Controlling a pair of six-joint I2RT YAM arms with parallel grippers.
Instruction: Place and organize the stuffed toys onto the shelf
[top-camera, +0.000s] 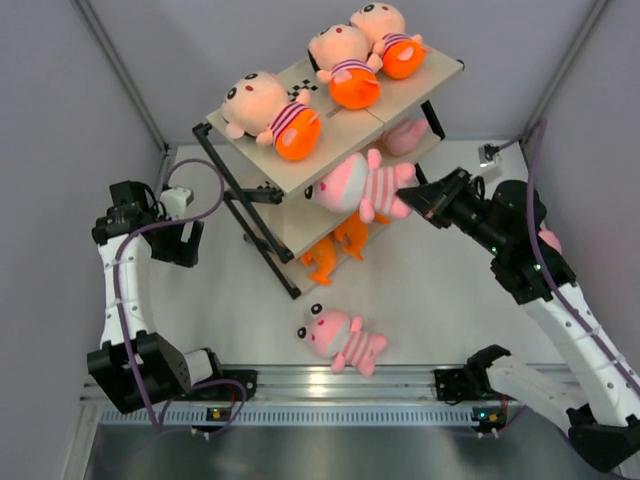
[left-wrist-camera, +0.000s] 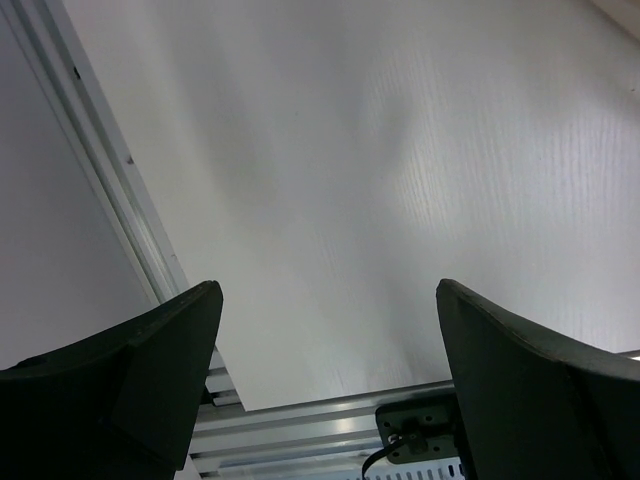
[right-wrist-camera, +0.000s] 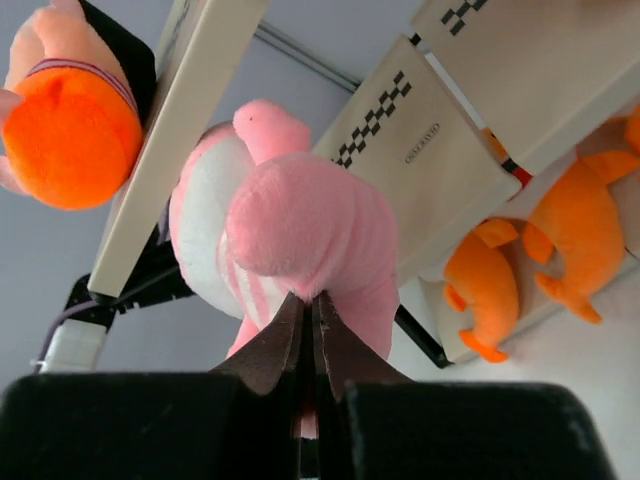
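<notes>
Right pincer (top-camera: 418, 192), clamped shut on the pink striped animal (top-camera: 352, 185); middle board of the shelf (top-camera: 335, 138) lies immediately left.

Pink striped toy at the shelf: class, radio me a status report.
Right jaws shut on pink striped toy, at the shelf's middle board. Left jaws open, empty. Second pink toy lies on the table, not in the way.

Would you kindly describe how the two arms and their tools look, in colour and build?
The left arm and right arm have white links between black joint housings, each trailing a purple cable. The left tool has two broad, dark, matte fingers with rounded tips. The right tool is black too, its fingers tapering to thin points.
</notes>
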